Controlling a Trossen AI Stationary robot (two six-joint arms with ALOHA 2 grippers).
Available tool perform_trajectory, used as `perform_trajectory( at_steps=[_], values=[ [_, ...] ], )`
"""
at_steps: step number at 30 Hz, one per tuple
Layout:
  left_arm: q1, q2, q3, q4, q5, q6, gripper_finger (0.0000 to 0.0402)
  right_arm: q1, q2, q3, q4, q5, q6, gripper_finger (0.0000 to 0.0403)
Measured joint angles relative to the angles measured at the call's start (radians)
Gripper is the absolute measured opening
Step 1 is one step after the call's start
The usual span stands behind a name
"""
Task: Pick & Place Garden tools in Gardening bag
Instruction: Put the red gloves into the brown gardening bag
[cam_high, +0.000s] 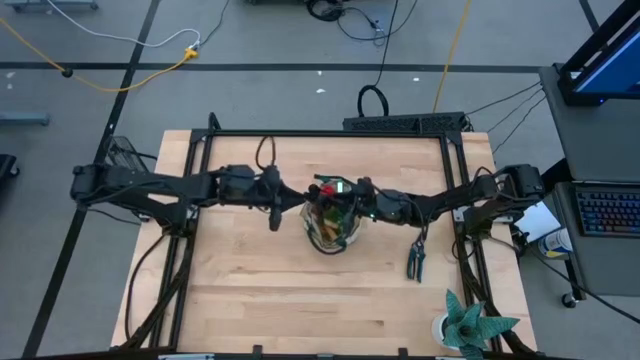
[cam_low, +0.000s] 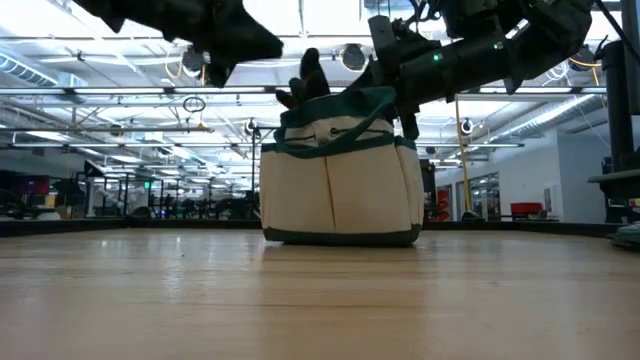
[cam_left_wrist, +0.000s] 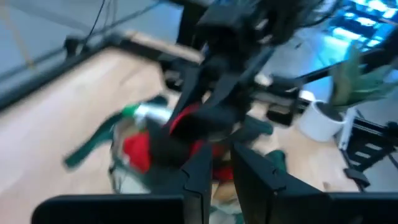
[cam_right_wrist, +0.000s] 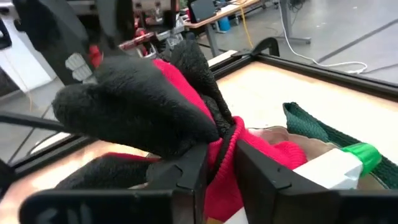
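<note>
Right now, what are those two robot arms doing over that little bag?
The right gripper is over the tan gardening bag, its fingers around the cuff of a red-and-black glove that sticks up out of it. The left gripper hangs beside the bag. Pruning shears lie on the table.

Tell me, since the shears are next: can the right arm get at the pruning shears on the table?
Probably yes: the pruning shears lie in the open beside the right arm, nothing on them, though the right gripper sits over the gardening bag at the glove.
</note>
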Motion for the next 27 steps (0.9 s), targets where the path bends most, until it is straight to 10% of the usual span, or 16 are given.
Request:
perform_trajectory(
  at_steps=[13,27],
  values=[
    [-0.052,0.009,-0.001,0.026,0.018,0.292,0.0061,0.013,-0.137,-0.003,-0.184,-0.001,-0.109,0.0150],
    [-0.021,0.224,0.055,0.090,0.052,0.229,0.0060,0.136,-0.237,-0.001,-0.437,-0.209,-0.867,0.0163]
  ],
)
